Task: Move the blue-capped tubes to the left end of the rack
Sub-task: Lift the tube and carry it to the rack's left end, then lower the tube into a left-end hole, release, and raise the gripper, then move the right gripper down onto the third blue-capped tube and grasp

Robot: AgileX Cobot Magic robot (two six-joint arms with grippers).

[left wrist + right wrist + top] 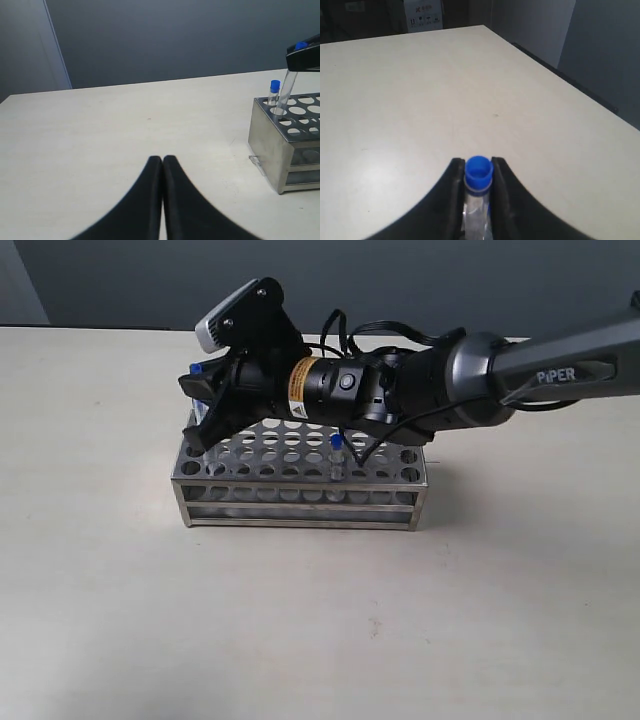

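The steel rack (300,506) stands mid-table. My right gripper (198,390) reaches across over its left end, shut on a blue-capped tube (197,368). The right wrist view shows that tube (479,172) pinched just below its cap. From the left wrist view the held tube (287,92) leans, its lower end at a hole near the rack's (265,135) end wall, beside another blue-capped tube (274,92) standing in the corner. One more capped tube (337,455) stands in the front row, right of the middle. My left gripper (163,159) is shut, empty, above bare table.
The right arm (480,380) stretches over the rack's back rows from the right. A small clear scrap (256,162) lies on the table by the rack's end. A dark wall (175,40) runs behind the table.
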